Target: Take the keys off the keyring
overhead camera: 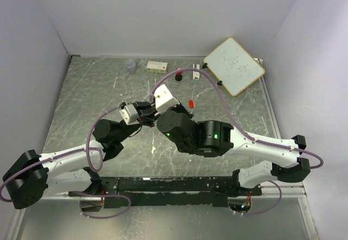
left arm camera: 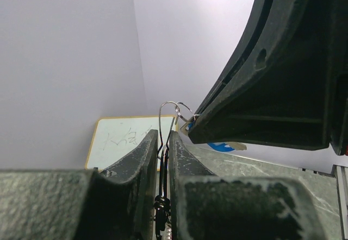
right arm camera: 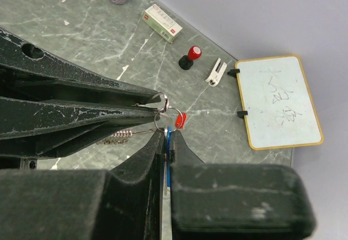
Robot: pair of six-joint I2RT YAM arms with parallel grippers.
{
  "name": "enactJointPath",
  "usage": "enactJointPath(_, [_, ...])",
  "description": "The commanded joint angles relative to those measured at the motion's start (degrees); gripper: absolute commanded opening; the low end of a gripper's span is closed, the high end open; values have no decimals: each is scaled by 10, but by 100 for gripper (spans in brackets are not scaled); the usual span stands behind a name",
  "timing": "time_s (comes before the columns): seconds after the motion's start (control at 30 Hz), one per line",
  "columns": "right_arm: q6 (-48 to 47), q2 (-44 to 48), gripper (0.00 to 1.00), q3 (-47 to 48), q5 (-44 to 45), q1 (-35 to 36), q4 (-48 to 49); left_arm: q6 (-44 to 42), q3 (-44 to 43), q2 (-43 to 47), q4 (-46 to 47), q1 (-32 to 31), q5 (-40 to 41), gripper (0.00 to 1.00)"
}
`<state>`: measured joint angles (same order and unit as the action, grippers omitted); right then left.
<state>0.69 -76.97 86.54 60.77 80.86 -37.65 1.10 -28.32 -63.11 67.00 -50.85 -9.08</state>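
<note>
Two arms meet above the middle of the surface (overhead camera: 98,99), their fingertips almost touching.

1. Left gripper (left arm camera: 163,142): its fingers are pressed nearly together and pinch the wire of the keyring (left arm camera: 160,118). The wire runs up through the narrow slot between them and loops over above the tips. A beaded silver piece (right arm camera: 118,135) hangs from the ring beneath this gripper.

2. Keyring position: raised off the surface and held between the two sets of fingertips.

3. Right gripper (right arm camera: 166,138): its fingers are pressed together on the blue key (right arm camera: 168,166). The blue head shows as a thin strip in the slot between them, with its upper end at the ring.

4. Red key (overhead camera: 191,103): in the top view it lies on the surface to the right of the grippers, apart from them. In the right wrist view it appears just beside the ring; contact with the ring cannot be determined.

5. Far edge of the surface, left to right: a clear cup (overhead camera: 130,64), a small box (overhead camera: 156,65), a black stamp with a red top (overhead camera: 178,77) and a framed whiteboard (overhead camera: 234,66).
</note>
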Motion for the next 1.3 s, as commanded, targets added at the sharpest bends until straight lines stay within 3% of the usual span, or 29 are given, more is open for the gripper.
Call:
enactJointPath(0.0, [13, 10, 0, -9, 0, 1, 2, 7, 2, 12, 46, -3, 14, 11])
enactJointPath(0.57, [15, 16, 0, -28, -26, 1, 27, 13, 18, 10, 88, -2, 31, 11])
enactJointPath(0.93, [8, 52, 0, -66, -90, -16, 87, 21, 31, 19, 116, -2, 37, 10])
enactJointPath(1.13, [13, 49, 0, -75, -55, -24, 83, 6, 33, 30, 62, -2, 66, 10])
enactJointPath(1.27, [20, 74, 0, -114, -79, -73, 118, 8, 31, 37, -18, -2, 103, 11])
